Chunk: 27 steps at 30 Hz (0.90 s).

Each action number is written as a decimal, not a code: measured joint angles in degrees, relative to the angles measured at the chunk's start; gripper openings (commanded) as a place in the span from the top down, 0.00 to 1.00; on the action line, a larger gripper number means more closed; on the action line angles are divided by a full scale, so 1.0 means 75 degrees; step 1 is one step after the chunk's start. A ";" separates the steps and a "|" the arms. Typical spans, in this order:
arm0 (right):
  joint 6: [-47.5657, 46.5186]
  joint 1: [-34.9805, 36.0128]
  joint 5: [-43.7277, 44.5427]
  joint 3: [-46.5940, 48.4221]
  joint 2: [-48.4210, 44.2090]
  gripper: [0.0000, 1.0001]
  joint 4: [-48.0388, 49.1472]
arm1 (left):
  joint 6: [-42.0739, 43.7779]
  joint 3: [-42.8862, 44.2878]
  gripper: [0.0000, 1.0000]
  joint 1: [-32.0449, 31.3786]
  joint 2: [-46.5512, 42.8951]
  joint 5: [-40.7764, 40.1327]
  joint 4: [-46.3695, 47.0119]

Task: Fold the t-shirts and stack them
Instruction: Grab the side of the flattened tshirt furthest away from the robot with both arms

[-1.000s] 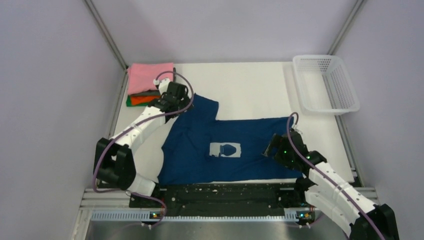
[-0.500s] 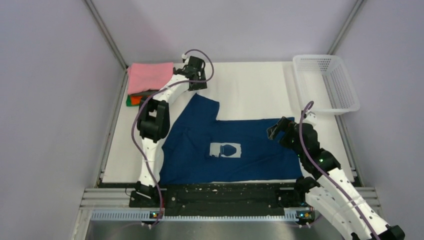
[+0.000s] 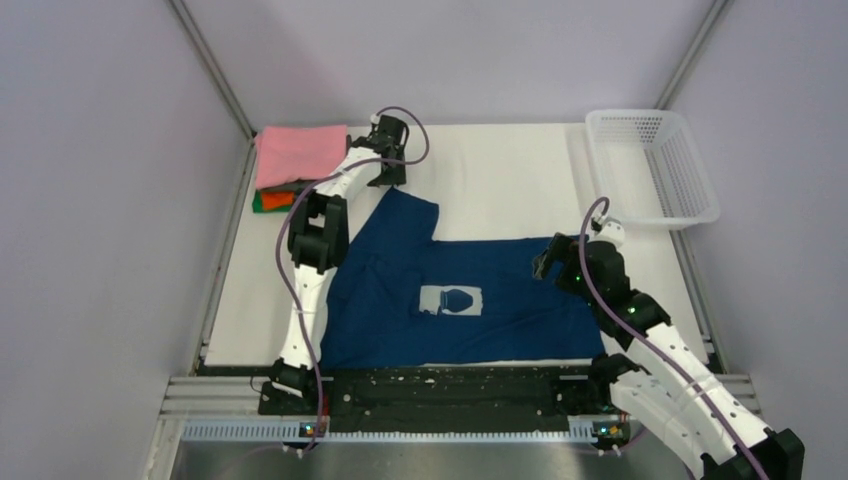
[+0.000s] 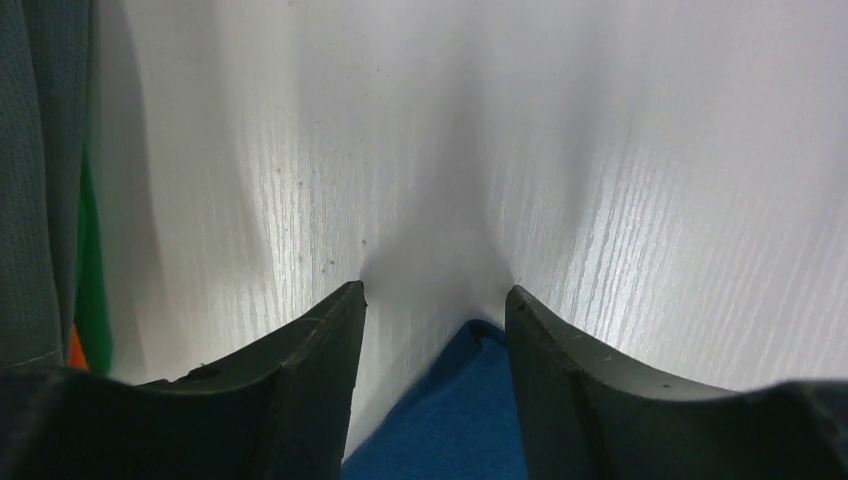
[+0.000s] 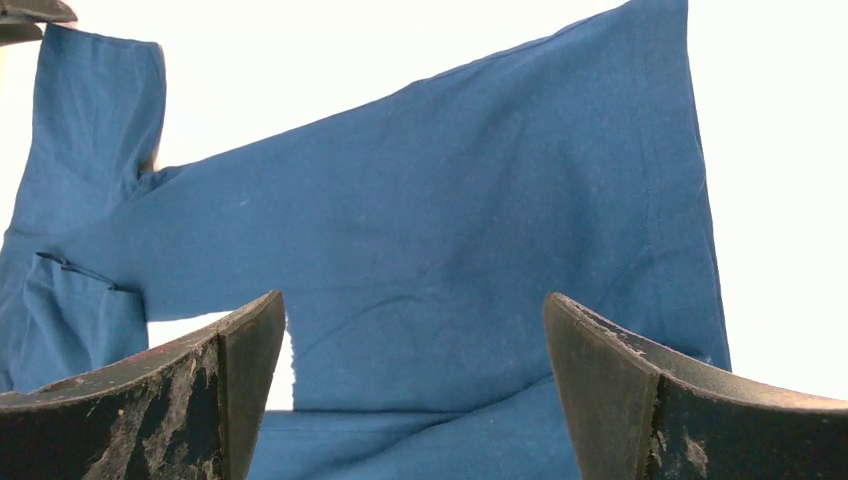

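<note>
A navy blue t-shirt (image 3: pixel 450 290) with a white chest print lies spread flat on the white table, one sleeve pointing to the far left. My left gripper (image 3: pixel 388 180) hangs over that sleeve's far corner. In the left wrist view its jaws (image 4: pixel 436 292) are partly narrowed, with the blue corner (image 4: pixel 470 400) between them and close against the right finger. My right gripper (image 3: pixel 548 262) hovers wide open over the shirt's far right corner, blue cloth (image 5: pixel 450 220) below it. Folded t-shirts are stacked at the far left: pink (image 3: pixel 300 152) on top, orange (image 3: pixel 275 200) and green (image 3: pixel 258 205) under it.
A white mesh basket (image 3: pixel 636 115) stands at the far right of the table. The stack's grey (image 4: pixel 25 200), green (image 4: pixel 92 280) and orange (image 4: pixel 77 350) edges lie just left of my left gripper. Side walls run close along both table edges.
My left arm has stretched from over the sleeve out to its far corner, and its jaws have narrowed. My right gripper has shifted farther along the shirt's right side, still open.
</note>
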 measured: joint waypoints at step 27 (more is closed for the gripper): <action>-0.0286 -0.1163 0.1460 0.4750 0.7857 0.18 -0.0729 | 0.0347 -0.3165 1.00 -0.0154 -0.2841 0.1973 0.0635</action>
